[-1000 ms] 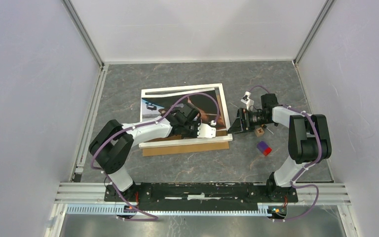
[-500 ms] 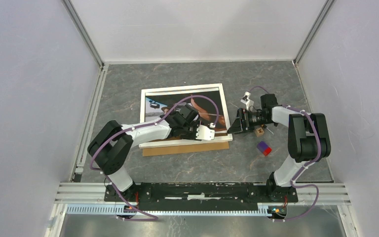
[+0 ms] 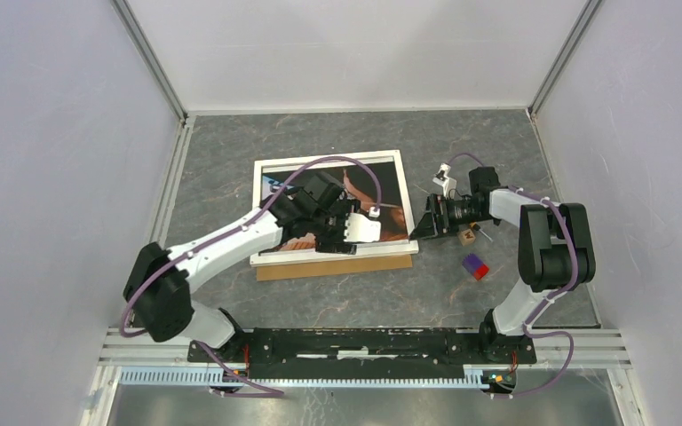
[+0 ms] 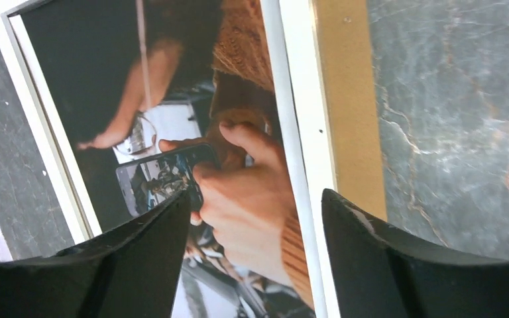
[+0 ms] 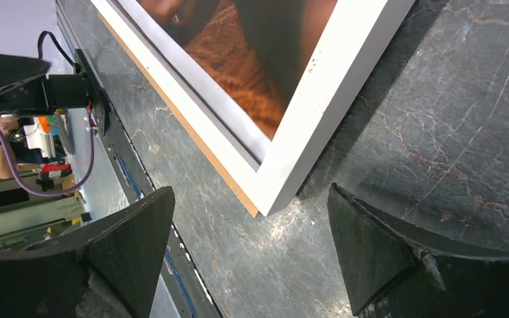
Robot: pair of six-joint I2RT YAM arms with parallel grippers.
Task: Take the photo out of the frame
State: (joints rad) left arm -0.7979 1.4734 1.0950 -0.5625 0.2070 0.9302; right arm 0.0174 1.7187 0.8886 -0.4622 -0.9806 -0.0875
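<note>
The frame (image 3: pixel 329 158) lies flat mid-table, white border up, with the photo (image 3: pixel 389 197) of hands holding a phone lying within its border. My left gripper (image 3: pixel 337 247) hovers open over the photo's near edge, holding nothing. In the left wrist view one of its fingers is above the photo (image 4: pixel 106 79), the other above the frame's white border (image 4: pixel 298 132), and the left gripper (image 4: pixel 255 195) is empty. My right gripper (image 3: pixel 419 226) stands open just off the frame's near right corner (image 5: pixel 331 86), low over the table, and the right gripper (image 5: pixel 250 189) touches nothing.
A brown fibreboard panel (image 3: pixel 333 268) sticks out from under the frame's near edge. Right of the frame lie a small wooden block (image 3: pixel 467 236), a blue and red block (image 3: pixel 474 266) and a thin stick. Walls enclose the table.
My left gripper opened and let go of the photo, which was bowed up and now lies flat in the frame. The left arm moved up. The right arm stayed put.
</note>
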